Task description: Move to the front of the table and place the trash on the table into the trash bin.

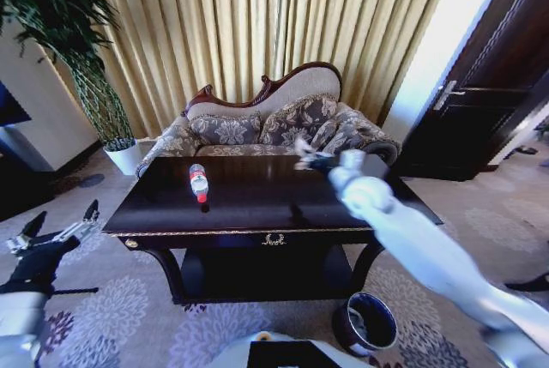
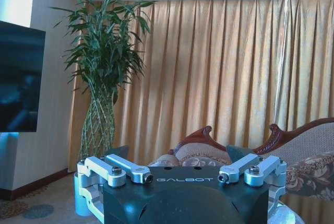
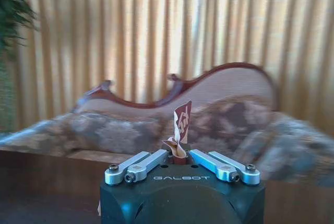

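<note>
Bin (image 1: 366, 322): at my feet, below table (image 1: 257, 229).
Right gripper (image 3: 179, 156): I pinch wrapper (image 3: 181, 125).
Left gripper (image 1: 60, 224): spread wide, beside table.
Bottle (image 1: 199, 182): lying on table.

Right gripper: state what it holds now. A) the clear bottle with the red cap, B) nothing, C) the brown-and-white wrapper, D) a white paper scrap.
C: the right gripper is pinched on the brown-and-white wrapper, while the bottle lies on the table.

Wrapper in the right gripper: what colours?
Brown and white wrapper, best in the right wrist view.
</note>
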### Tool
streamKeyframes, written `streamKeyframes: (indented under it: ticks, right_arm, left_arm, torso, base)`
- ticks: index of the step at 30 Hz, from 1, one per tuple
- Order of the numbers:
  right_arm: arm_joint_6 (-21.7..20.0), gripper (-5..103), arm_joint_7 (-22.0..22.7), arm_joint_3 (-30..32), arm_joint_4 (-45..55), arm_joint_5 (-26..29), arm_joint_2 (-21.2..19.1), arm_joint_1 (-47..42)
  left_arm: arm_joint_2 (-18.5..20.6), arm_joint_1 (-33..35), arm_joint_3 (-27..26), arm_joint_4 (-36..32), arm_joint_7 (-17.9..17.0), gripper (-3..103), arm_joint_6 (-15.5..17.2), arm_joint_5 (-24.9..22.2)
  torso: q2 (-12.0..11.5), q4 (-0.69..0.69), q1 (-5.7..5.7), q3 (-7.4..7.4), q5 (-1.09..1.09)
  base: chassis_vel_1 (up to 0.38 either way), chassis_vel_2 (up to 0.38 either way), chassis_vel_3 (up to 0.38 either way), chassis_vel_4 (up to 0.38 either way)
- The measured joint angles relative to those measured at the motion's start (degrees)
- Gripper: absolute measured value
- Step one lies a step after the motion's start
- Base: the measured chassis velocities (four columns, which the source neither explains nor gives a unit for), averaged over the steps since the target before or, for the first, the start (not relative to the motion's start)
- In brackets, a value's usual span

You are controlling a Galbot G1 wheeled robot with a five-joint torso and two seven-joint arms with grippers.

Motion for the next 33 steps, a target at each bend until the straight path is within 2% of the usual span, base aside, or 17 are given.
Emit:
streamKeyframes:
  ticks: [1,2,4,7,10,11,13,17,26,33]
  right_arm:
    - [0.1,0,0.1,2.6,0.9,0.0,-1.0,-2.5]
    - [0.1,0,0.1,2.6,0.9,0.0,-1.0,-2.5]
    - [0.2,0,0.7,10.3,3.7,0.1,-2.7,-9.7]
    - [0.2,0,1.3,15.1,5.6,0.5,-2.8,-14.6]
    - [0.1,0,1.8,23.5,9.2,0.7,-1.2,-23.2]
    - [0.1,0,1.8,23.5,9.2,0.7,-1.2,-23.2]
    - [0.1,0,1.7,28.9,13.0,0.3,1.4,-29.6]
    - [0.1,0,0.1,33.6,17.9,-0.6,4.2,-36.9]
    - [1.4,0,-1.2,36.2,24.5,-5.2,10.4,-45.4]
    - [2.5,0,-1.2,36.7,26.2,-7.2,13.3,-47.8]
  left_arm:
    - [0.0,0.0,-0.1,0.0,-0.1,100,0.0,0.0]
    - [0.0,0.0,-0.1,0.0,-0.1,100,0.0,0.0]
    - [0.6,-0.2,-0.2,0.0,-0.1,100,0.0,-0.1]
    - [1.6,-0.5,-0.3,0.0,-0.1,100,0.3,-0.3]
    - [4.5,-1.5,-0.6,0.0,-0.2,100,2.2,-2.3]
    - [4.5,-1.5,-0.6,0.0,-0.2,100,2.2,-2.3]
    - [7.3,-2.7,-0.2,0.5,-1.1,100,3.7,-3.9]
    - [9.7,-3.3,-0.1,0.9,-1.7,100,4.6,-5.5]
    - [13.2,-3.1,-0.3,0.9,-2.7,100,5.3,-8.2]
    - [13.2,-2.6,-0.2,0.7,-2.6,100,5.3,-8.3]
  torso:
    - [0.0,0.01,0.00,0.00,0.00]
    - [0.0,0.01,0.00,0.00,0.00]
    - [0.0,0.03,-0.01,0.00,-0.02]
    - [0.0,0.05,-0.01,0.00,0.00]
    - [0.0,0.04,0.00,0.00,-0.02]
    - [0.0,0.04,0.00,0.00,-0.02]
    - [0.0,0.03,0.00,0.00,-0.02]
    - [0.0,0.02,-0.01,0.00,-0.03]
    - [0.0,0.04,0.00,0.00,-0.02]
    - [0.0,0.04,0.00,0.00,-0.03]
  base:
    - [0.000,0.000,0.000,0.000]
    - [0.000,0.000,0.000,0.000]
    - [0.000,0.000,0.000,0.000]
    - [0.000,0.000,0.000,0.000]
    - [0.000,0.000,0.000,0.000]
    - [0.000,0.000,0.000,0.000]
    - [0.000,0.000,0.000,0.000]
    - [0.000,0.000,0.000,0.000]
    - [0.000,0.000,0.000,0.000]
    - [0.000,0.000,0.000,0.000]
